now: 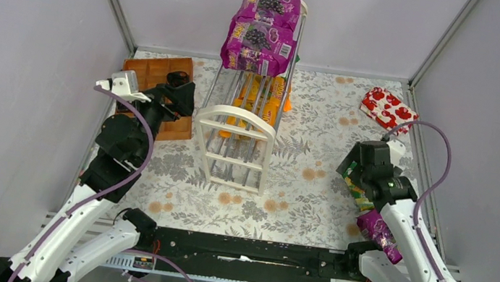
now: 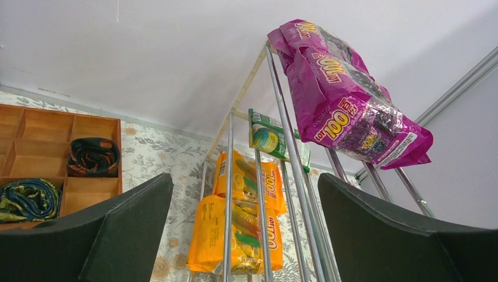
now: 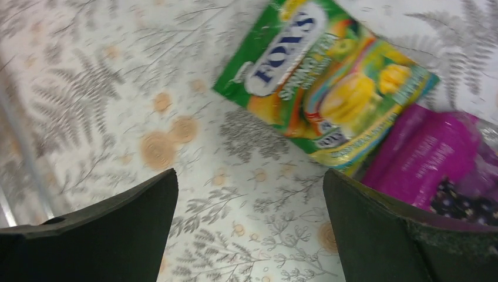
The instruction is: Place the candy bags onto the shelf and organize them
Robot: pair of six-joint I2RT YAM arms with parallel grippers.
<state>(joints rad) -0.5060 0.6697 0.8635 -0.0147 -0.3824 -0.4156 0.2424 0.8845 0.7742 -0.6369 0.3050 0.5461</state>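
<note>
Glossy, crinkled plastic wraps the candy bags (image 1: 260,40), shiny bare metal forms the thin rods of the shelf (image 1: 236,112) between smooth cream frames, and the compartment tray (image 1: 161,71) is matt brown wood.

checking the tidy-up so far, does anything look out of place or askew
Yes. A green bag and a purple bag lie crooked on the right of the table, not on the shelf. On its top tier a grape bag seems to droop past the rods.
</note>
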